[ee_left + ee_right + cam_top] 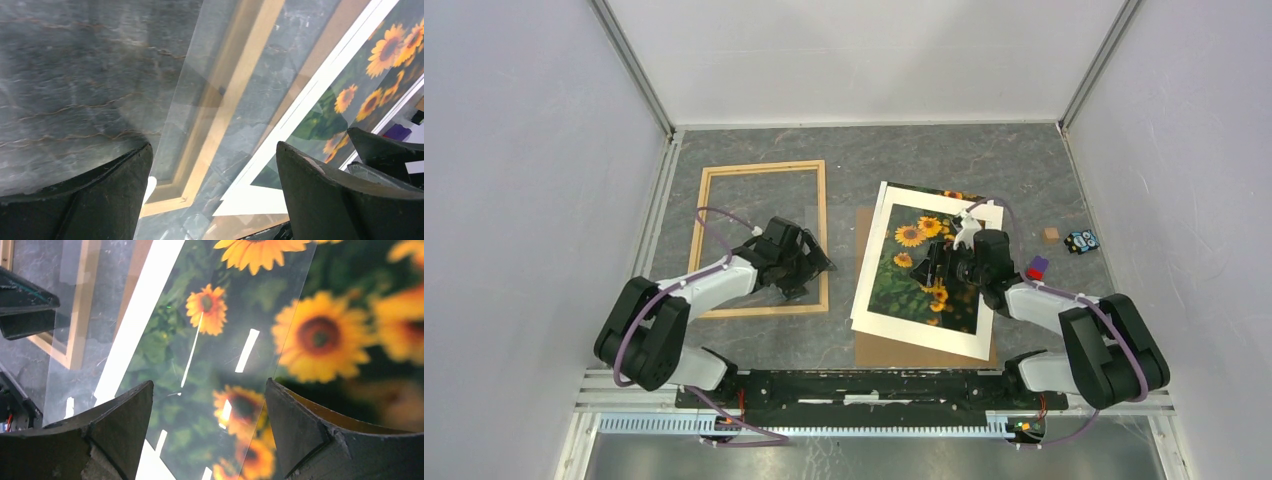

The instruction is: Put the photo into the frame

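Observation:
The frame (pixel 764 305) of thin light wood lies flat on the left of the table. The photo (pixel 894 280), sunflowers on dark green, lies right of it under a white mat (pixel 924 335). My left gripper (pixel 817 265) hovers open over the frame's near right corner (pixel 235 95), nothing between its fingers (pixel 212 150). My right gripper (pixel 929 265) is open low over the photo (pixel 320 335), gripping nothing (pixel 210 385). A clear sheet (pixel 150 340) with glare streaks spans from frame to photo. One of its edges runs between the right fingers.
A brown backing board (pixel 874 352) sticks out under the mat and photo. A small brown cube (pixel 1051 234), a blue-black toy (pixel 1081 240) and a red-purple block (pixel 1036 268) sit at the far right. Grey walls close in both sides.

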Controlling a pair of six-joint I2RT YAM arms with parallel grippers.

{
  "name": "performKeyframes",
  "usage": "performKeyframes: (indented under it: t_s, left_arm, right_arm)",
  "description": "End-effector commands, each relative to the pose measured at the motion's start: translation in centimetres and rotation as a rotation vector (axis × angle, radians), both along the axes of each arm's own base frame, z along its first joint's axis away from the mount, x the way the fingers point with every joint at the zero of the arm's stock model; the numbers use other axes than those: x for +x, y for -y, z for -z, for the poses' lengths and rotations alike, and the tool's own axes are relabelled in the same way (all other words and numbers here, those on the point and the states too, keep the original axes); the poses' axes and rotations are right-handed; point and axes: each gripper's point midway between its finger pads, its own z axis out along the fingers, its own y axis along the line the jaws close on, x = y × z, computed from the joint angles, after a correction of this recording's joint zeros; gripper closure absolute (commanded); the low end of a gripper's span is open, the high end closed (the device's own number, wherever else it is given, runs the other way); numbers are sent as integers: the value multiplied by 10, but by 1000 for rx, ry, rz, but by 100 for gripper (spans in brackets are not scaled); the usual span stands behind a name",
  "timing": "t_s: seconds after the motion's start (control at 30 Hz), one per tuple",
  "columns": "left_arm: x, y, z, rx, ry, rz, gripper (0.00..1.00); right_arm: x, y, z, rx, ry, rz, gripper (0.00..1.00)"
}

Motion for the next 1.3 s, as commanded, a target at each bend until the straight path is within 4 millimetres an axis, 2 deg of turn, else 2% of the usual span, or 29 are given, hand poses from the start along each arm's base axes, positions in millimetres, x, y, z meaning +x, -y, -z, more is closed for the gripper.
performKeyframes:
  t_s: [0.0, 0.13, 0.33, 0.43, 0.7, 0.8, 0.93, 1.03, 1.13, 1.27]
  left_arm:
    - [-2, 13, 8, -24, -37, 3, 0]
    - [-8, 13, 5, -44, -1, 58, 0]
    - [-8, 51, -5, -232, -8, 149, 0]
    - [-2, 66, -12, -273, 5, 176, 0]
    - [8, 92, -28, -303, 52, 227, 0]
    - [2, 81, -23, -241, 38, 256, 0]
    - [-5, 33, -17, -79, 19, 261, 0]
    - [-3, 14, -23, -135, 50, 231, 2]
    - [3, 25, -35, -249, 99, 254, 11]
    - [15, 36, -24, -294, 99, 284, 28]
  right_arm:
    - [5, 16, 7, -49, -28, 17, 12]
    - [9, 30, 10, -98, -30, 20, 12]
    - [14, 42, 7, -104, -27, 54, 12]
    - [16, 46, 5, -99, -23, 67, 12]
    - [28, 73, -1, -176, 14, 147, 11]
    - [28, 75, -2, -191, 22, 151, 11]
    - [23, 78, 3, -201, 18, 156, 11]
    - [21, 78, 6, -202, 17, 156, 11]
    - [19, 76, 8, -196, 13, 148, 11]
    - [19, 76, 7, -193, 15, 147, 11]
